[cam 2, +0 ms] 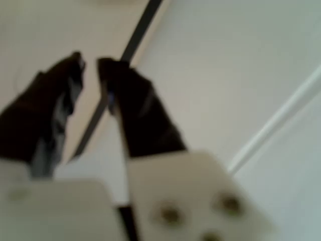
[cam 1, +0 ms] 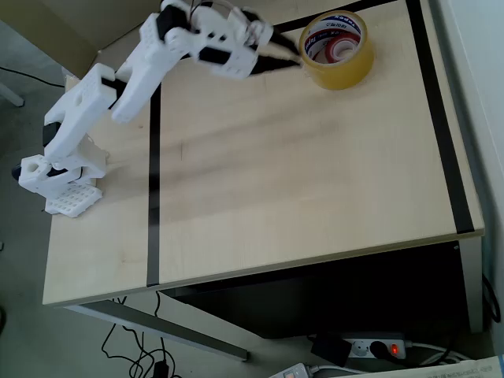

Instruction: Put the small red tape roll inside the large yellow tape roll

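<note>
Overhead view: red roll (cam 1: 340, 49) is being seen inside yellow roll (cam 1: 337, 49), at the surface's (cam 1: 299, 189) far corner | pincer (cam 1: 294, 57) is being held narrowly parted, empty, just beside it | risk: yellow roll being nudged off the edge by the fingertips.

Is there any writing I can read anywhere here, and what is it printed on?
Large yellow tape roll: blue and red lettering on its white inner core, too small and blurred to read.
Nothing else carries legible text; the wrist view is blurred.
</note>
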### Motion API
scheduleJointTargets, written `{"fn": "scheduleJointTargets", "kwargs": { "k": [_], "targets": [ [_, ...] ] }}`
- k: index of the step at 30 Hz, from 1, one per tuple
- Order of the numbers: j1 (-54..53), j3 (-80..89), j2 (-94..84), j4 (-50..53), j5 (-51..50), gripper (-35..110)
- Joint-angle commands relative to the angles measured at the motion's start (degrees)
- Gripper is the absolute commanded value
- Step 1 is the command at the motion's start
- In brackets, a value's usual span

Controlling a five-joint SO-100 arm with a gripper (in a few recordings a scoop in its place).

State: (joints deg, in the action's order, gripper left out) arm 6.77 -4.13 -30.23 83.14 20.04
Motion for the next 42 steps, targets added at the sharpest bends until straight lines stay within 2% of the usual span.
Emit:
{"fn": "scheduleJointTargets", "kwargs": {
  "k": [1,4,10,11,14,16,21,24,30,36,42],
  "targets": [
    [-4.0,-6.6,-19.1,11.2,-3.4,0],
    [-6.3,-6.6,-27.0,20.6,-5.8,0],
    [-9.8,34.3,-64.2,20.3,-9.6,0],
    [-9.8,43.2,-70.8,18.5,-10.4,0],
    [-10.5,81.1,-95.4,1.5,-10.4,0],
    [-10.2,99.8,-106.6,-5.3,-10.5,0],
    [-10.0,140.5,-133.1,-23.4,-11.9,0],
    [-10.4,157.1,-146.9,-27.7,-13.4,0],
    [-10.9,176.8,-160.7,-27.6,-14.4,0],
    [-10.2,182.7,-159.4,-26.8,-18.5,0],
    [-10.0,182.7,-149.2,-25.1,-18.5,0]
  ]
}}
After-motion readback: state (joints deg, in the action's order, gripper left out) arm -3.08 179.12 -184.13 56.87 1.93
